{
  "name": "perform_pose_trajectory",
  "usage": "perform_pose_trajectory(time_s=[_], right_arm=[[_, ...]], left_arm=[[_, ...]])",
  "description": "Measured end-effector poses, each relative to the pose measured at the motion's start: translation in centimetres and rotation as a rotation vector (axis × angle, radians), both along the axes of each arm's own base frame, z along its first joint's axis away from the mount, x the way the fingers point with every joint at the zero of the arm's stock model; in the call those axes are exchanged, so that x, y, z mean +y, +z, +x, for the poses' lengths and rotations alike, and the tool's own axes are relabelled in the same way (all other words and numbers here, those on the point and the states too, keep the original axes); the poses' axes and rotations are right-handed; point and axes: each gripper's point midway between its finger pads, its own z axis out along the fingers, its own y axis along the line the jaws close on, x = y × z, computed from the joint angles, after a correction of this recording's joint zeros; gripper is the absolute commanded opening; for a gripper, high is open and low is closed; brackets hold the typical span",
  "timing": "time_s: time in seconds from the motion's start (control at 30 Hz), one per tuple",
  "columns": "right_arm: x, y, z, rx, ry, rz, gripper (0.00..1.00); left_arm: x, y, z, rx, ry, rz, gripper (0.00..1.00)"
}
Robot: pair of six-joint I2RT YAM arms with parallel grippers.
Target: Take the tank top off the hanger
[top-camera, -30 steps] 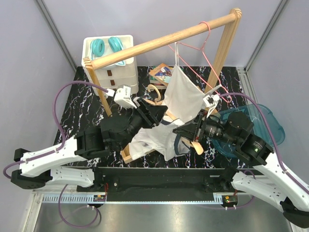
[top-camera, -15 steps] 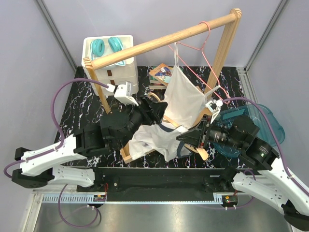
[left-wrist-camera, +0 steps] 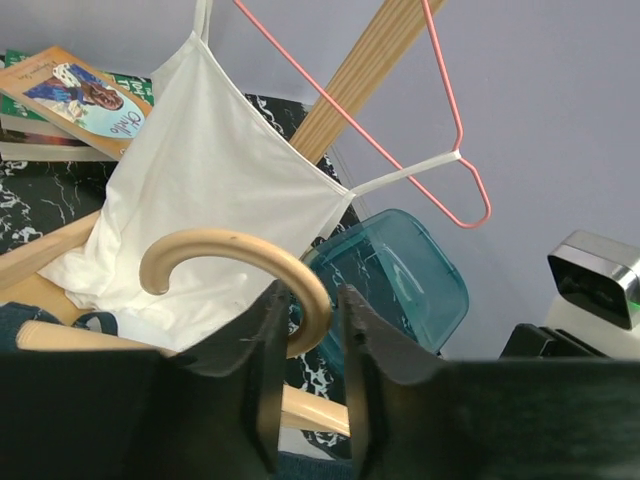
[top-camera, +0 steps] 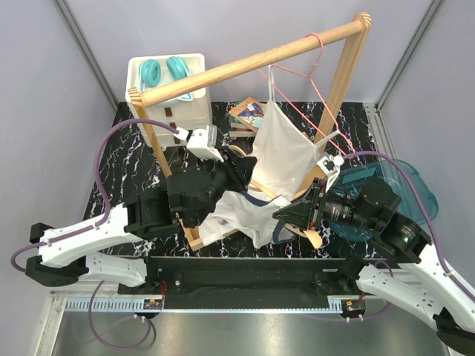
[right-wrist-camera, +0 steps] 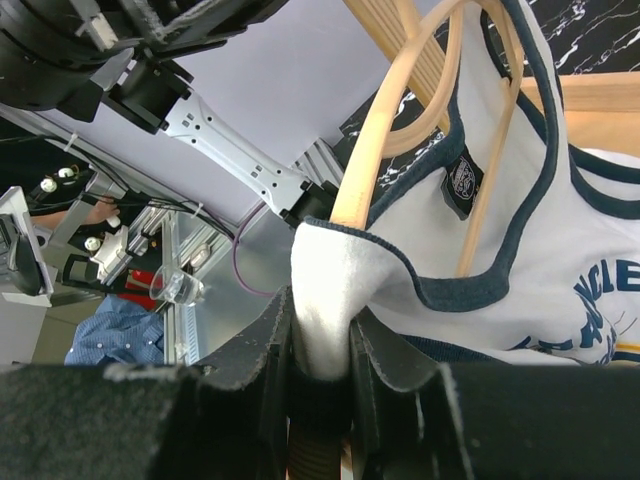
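Note:
A white tank top with navy trim [top-camera: 236, 213] hangs on a wooden hanger [top-camera: 315, 237] held low in front of the rack. My left gripper [top-camera: 234, 165] is shut on the hanger's curved wooden hook [left-wrist-camera: 238, 248]; in the left wrist view the hook passes between my gripper [left-wrist-camera: 305, 335]. My right gripper [top-camera: 288, 216] is shut on a white fold of the tank top's shoulder, where my gripper [right-wrist-camera: 320, 345] pinches it beside the hanger's arm [right-wrist-camera: 385, 130]. The tank top [right-wrist-camera: 530, 260] spreads to the right, its label showing.
A wooden rack [top-camera: 245, 63] carries a pink wire hanger [top-camera: 315, 70] with a white camisole [top-camera: 282, 148]. A white drawer unit [top-camera: 171, 96] stands back left, books [top-camera: 249, 115] behind the rack, a teal bin [top-camera: 404, 185] at the right.
My left gripper has closed on the hanger's hook. My right gripper has shifted a little toward the near edge, still holding the tank top's shoulder.

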Motion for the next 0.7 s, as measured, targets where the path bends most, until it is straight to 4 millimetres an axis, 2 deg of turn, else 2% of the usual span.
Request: perform_pose_trajectory(time_s=[0.17, 0.2, 0.23, 0.3, 0.4, 0.47, 0.53, 0.57, 0.7], right_arm=[[-0.3, 0.1, -0.1, 0.001, -0.011, 0.007, 0.01], [-0.4, 0.1, -0.1, 0.003, -0.012, 0.008, 0.1], [-0.4, 0.1, -0.1, 0.005, -0.014, 0.009, 0.13], [-0.4, 0.1, -0.1, 0.014, -0.021, 0.009, 0.15], [-0.4, -0.2, 0.0, 0.029, -0.025, 0.003, 0.33], [-0.3, -0.4, 0.1, 0.04, -0.029, -0.002, 0.52], [-0.4, -0.8, 0.2, 0.064, -0.038, -0.016, 0.65], [-0.4, -1.1, 0.2, 0.076, -0.043, -0.025, 0.74], [-0.7, -2.0, 0.4, 0.109, -0.068, -0.056, 0.86]], left_arm=[[-0.4, 0.2, 0.2, -0.02, -0.003, 0.046, 0.0], [-0.4, 0.3, 0.2, -0.024, -0.004, 0.055, 0.0], [-0.4, 0.3, 0.2, -0.029, -0.007, 0.063, 0.0], [-0.5, 0.3, 0.2, -0.033, -0.007, 0.074, 0.0], [-0.4, 0.2, 0.2, -0.038, -0.007, 0.09, 0.0], [-0.3, 0.0, 0.2, -0.039, -0.007, 0.099, 0.0], [-0.2, -0.1, 0.3, -0.042, 0.001, 0.112, 0.0], [-0.1, -0.1, 0.4, -0.043, 0.003, 0.114, 0.0], [0.1, -0.2, 0.4, -0.043, 0.008, 0.121, 0.0]])
